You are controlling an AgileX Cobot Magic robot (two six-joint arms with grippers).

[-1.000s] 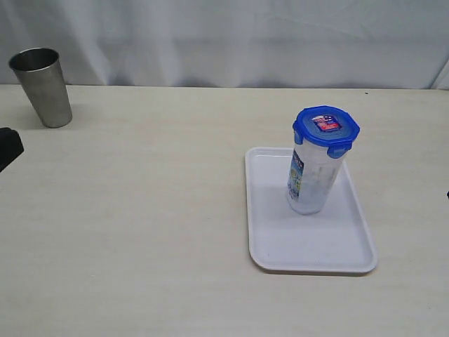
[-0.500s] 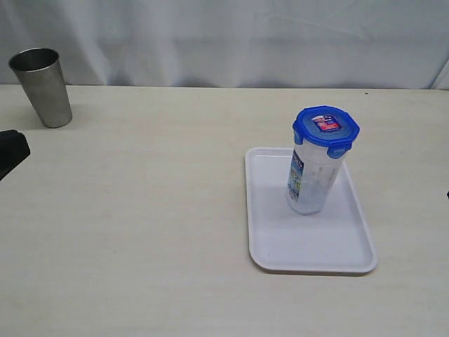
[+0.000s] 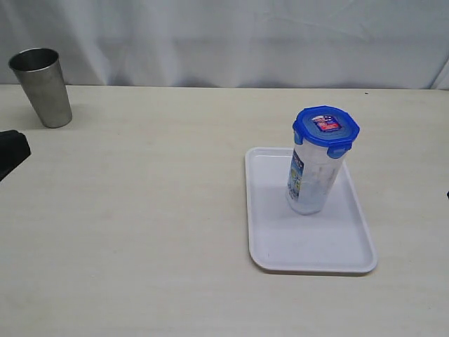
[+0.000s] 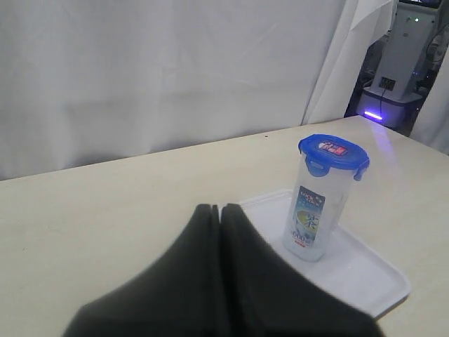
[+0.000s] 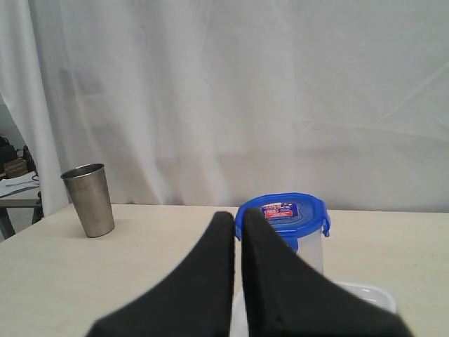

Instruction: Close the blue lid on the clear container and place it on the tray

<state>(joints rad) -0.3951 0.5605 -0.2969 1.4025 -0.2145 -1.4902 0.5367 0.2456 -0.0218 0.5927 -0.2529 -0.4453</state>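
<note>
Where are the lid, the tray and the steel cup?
lid (image 3: 327, 124): exterior view, on its top label.
tray (image 3: 309, 242): exterior view, bare floor near the front rim.
steel cup (image 3: 43, 88): exterior view, middle of its side wall.

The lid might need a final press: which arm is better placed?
Probably right: the blue lid, on the clear container on the tray, stands right of centre, nearer the right gripper; the left gripper sits far left.

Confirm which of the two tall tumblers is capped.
The tall clear plastic container standing on the flat white plastic tray: a bright blue snap-lock lid sits on it. The grey stainless steel cup is open-topped, off the tray.
</note>
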